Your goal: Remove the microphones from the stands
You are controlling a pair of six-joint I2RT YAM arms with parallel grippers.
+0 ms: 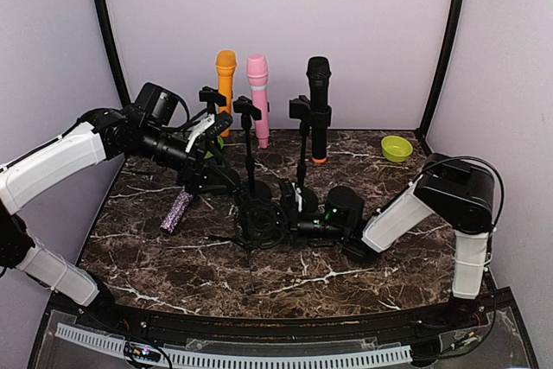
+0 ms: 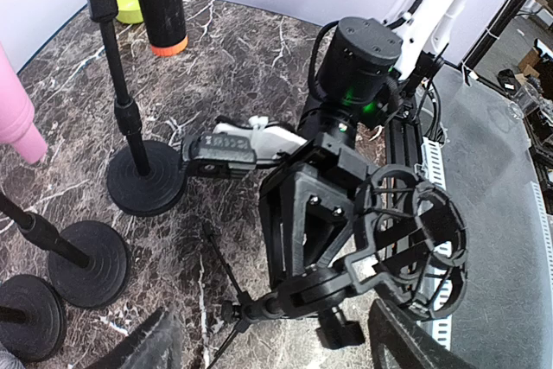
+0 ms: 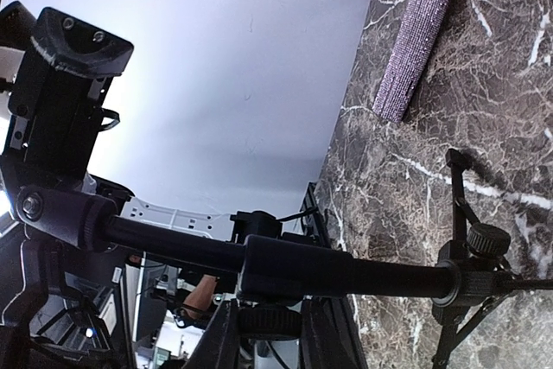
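— if the purple glitter-covered microphone [image 1: 177,211] is the one meant, isn't it out already? it lies flat on the dark marble tabletop [image 1: 346,274], over on the left, in no clip at all.
— looks that way to me. the black tripod stand with the round elastic cradle [image 2: 415,248] has nothing in its cradle. the right gripper [image 3: 272,330] is clamped tight around that stand's pole, steadying it, i'd guess.
— and the left gripper [image 2: 275,334]?
— jaws spread wide, holding nothing, facing the bare cradle.
— so what's left?
— maybe only letting go of the pole. but the orange handheld microphone [image 1: 225,75], the pink handheld microphone [image 1: 257,84] and the black handheld microphone [image 1: 318,101] at the back all sit in their clips. if one of those is wanted, that job isn't begun.
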